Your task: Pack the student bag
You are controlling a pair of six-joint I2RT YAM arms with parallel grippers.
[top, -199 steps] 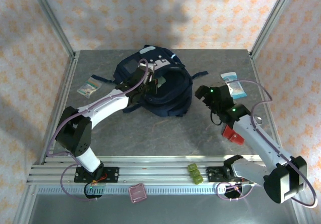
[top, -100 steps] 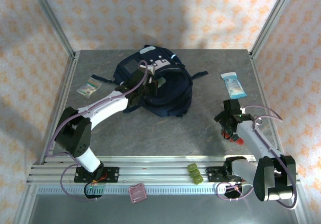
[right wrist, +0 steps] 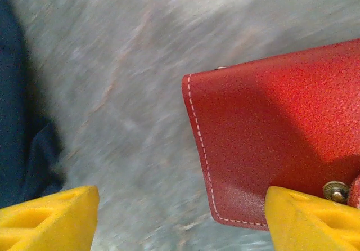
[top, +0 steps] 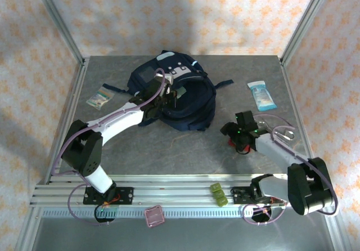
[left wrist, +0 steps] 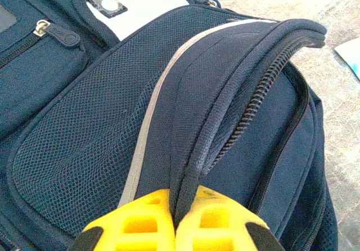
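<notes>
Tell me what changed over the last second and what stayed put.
The right claw swung back from beside the blue pack toward the near edge, then left. It now stands open astride a corner of the red wallet, not gripping it. The wallet seems nudged leftward. The left claw stayed shut on the student bag at its zipper edge; bag and blue pack did not move.

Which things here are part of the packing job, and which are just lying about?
Job: navy fabric backpack, edge pinched by left gripper; red leather wallet under right gripper.
Lying about: blue-white packet, small clear packet, green block, pink square.
</notes>
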